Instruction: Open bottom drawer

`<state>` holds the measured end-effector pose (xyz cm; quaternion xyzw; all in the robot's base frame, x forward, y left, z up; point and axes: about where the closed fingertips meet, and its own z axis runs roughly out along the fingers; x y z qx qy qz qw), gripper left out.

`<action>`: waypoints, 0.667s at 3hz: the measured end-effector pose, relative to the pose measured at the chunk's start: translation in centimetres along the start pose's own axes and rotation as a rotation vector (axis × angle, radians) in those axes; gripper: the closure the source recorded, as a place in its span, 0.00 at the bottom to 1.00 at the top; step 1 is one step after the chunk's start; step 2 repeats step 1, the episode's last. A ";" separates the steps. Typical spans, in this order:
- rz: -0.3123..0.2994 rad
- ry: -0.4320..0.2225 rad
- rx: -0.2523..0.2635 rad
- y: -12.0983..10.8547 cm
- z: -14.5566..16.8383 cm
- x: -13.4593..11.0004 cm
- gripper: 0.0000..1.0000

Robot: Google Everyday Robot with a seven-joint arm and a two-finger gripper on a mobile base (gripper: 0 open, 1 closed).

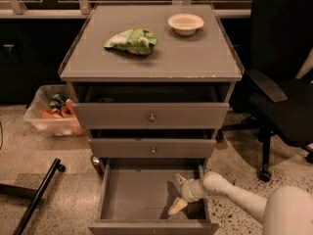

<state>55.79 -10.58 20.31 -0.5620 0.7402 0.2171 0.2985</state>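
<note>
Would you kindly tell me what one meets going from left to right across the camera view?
Clear plastic bin on the floor → green snack bag on the cabinet top → hand, fingers apart, inside the open bottom drawer near its right side → black office chair.

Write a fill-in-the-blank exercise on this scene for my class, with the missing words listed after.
1. The gripper hangs, fingers open, inside the pulled-out bottom drawer, near its ____ wall in the picture.
2. On the cabinet top lie a green bag and a pale ____.
3. The plastic bin stands on the floor at the picture's ____ side.
Missing words: right; bowl; left.
</note>
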 end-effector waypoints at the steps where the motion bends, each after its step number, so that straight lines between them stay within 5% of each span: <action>1: -0.003 0.000 -0.001 0.1 0.0 -0.1 0.00; 2: -0.003 0.000 -0.001 0.1 0.0 -0.1 0.00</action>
